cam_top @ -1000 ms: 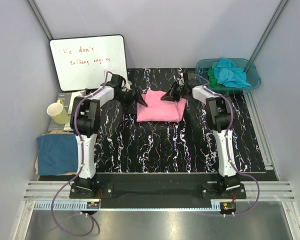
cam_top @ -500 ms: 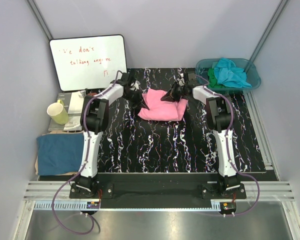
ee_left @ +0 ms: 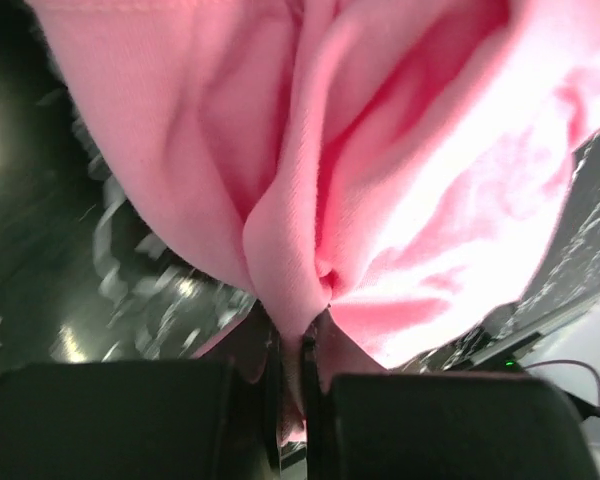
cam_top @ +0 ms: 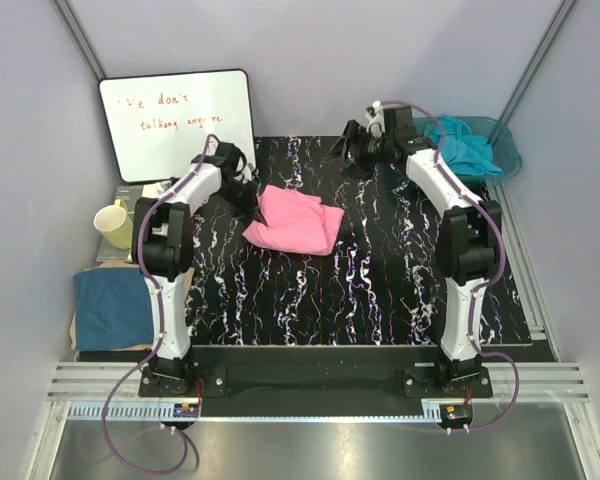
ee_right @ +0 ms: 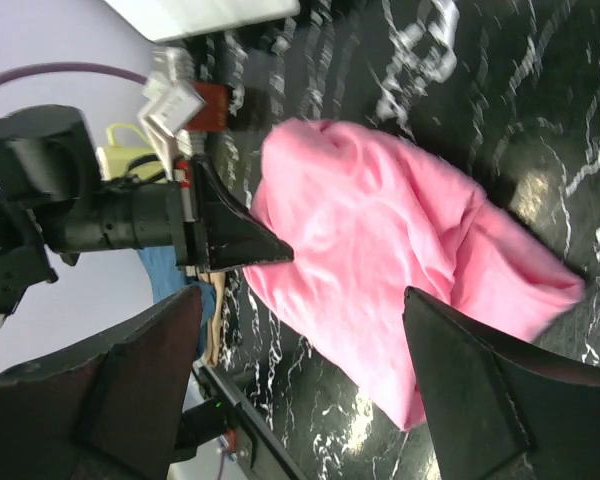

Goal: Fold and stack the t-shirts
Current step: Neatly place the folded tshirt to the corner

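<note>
A bright pink t-shirt (cam_top: pixel 292 222) lies folded and rumpled on the black marbled table, left of centre. My left gripper (cam_top: pixel 252 206) is shut on its left edge. In the left wrist view the pink cloth (ee_left: pixel 380 180) bunches into a fold pinched between the closed jaws (ee_left: pixel 302 370). My right gripper (cam_top: pixel 348 156) hangs open above the table's back, apart from the pink t-shirt (ee_right: pixel 380 260), with nothing between its fingers (ee_right: pixel 300 296). A turquoise t-shirt (cam_top: pixel 462 148) lies in the teal basin. A dark blue t-shirt (cam_top: pixel 115 305) lies folded at the left.
The teal plastic basin (cam_top: pixel 508 148) stands at the back right corner. A whiteboard (cam_top: pixel 177 122) leans at the back left, with a yellow mug (cam_top: pixel 113 222) below it. Grey walls close in both sides.
My left gripper shut on the pink t-shirt's left edge and dragged it leftward. My right gripper let go of the shirt, opened and lifted toward the back.
</note>
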`<control>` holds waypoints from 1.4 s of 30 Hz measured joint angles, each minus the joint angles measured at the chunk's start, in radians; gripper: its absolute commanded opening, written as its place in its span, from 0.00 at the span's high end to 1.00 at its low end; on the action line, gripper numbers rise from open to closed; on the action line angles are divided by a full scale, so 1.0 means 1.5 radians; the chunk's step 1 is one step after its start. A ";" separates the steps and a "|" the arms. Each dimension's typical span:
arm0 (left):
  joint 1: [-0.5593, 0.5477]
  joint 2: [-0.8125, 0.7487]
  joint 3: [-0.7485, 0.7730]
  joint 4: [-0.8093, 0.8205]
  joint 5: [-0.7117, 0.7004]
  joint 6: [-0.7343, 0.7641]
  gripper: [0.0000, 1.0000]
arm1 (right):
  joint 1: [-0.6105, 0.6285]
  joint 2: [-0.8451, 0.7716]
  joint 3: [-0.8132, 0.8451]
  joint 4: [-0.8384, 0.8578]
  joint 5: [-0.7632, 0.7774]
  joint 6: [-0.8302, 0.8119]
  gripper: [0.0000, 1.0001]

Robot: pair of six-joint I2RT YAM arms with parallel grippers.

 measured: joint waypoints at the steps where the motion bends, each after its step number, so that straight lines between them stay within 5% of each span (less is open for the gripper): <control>1: 0.005 -0.015 -0.004 -0.014 -0.010 0.011 1.00 | 0.000 -0.012 0.010 -0.008 0.003 -0.009 0.09; 17: 0.082 -0.332 -0.288 -0.162 -0.171 0.058 1.00 | -0.001 -0.026 0.104 -0.178 0.003 -0.116 0.04; 23: 0.111 -0.435 -0.330 -0.199 -0.223 0.033 1.00 | -0.002 -0.026 0.107 -0.200 0.003 -0.132 0.00; 42: 0.377 -0.580 -0.398 -0.272 -0.270 0.041 1.00 | -0.003 -0.045 0.013 -0.212 0.002 -0.141 0.00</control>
